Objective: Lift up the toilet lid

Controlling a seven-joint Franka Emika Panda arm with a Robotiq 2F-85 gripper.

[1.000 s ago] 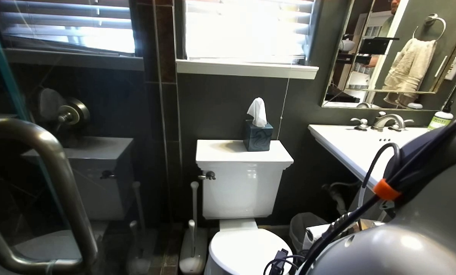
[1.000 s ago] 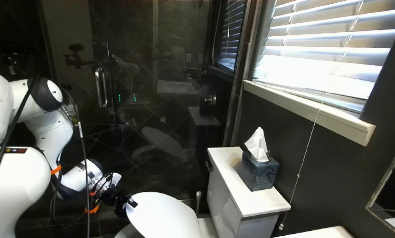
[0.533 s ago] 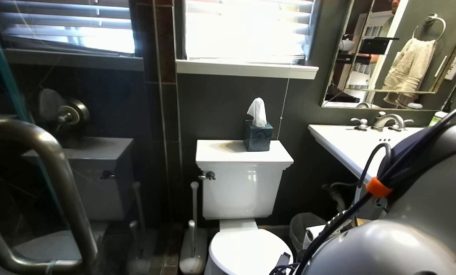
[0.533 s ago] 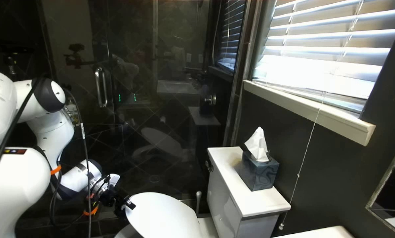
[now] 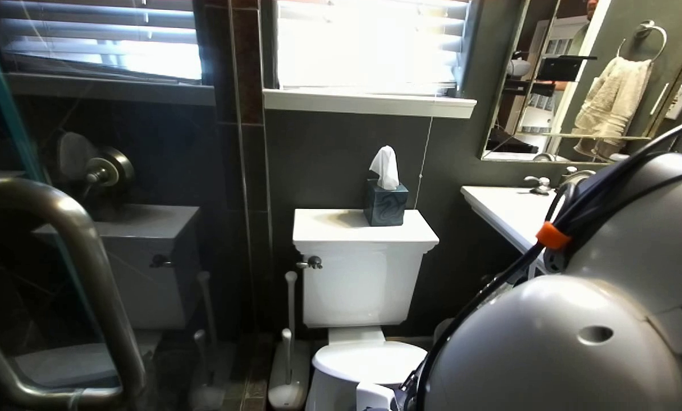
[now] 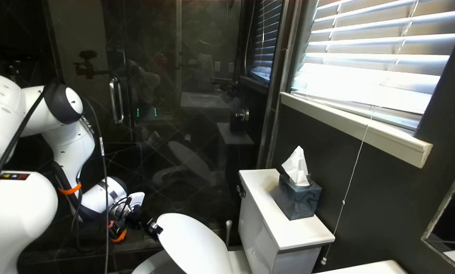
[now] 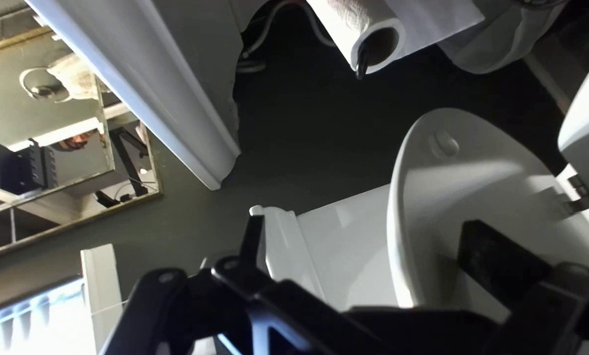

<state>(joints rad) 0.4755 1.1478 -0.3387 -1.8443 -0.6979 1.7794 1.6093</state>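
Note:
The white toilet lid [image 6: 197, 243] is tilted up off the seat [image 6: 148, 262] in an exterior view, its front edge raised and its rear edge low by the tank. It also shows in an exterior view [image 5: 369, 361], partly behind the arm. In the wrist view I see the lid's underside [image 7: 471, 192] with a small bumper and a hinge. My gripper [image 6: 155, 229] is at the lid's raised front edge. In the wrist view the gripper [image 7: 363, 227] is open, its black fingers wide apart, one on each side of the lid's rim. Contact there is hidden.
The tank [image 5: 360, 279] stands behind the lid with a tissue box [image 5: 385, 202] on top. A toilet brush [image 5: 288, 365] stands beside the bowl. The sink [image 7: 190, 123], a toilet paper roll [image 7: 368, 34] and a glass shower door [image 6: 181, 152] are close by.
The lid has tilted further up, showing more of the seat below. My gripper has risen and moved toward the tank with the lid's edge. The arm covers more of the sink.

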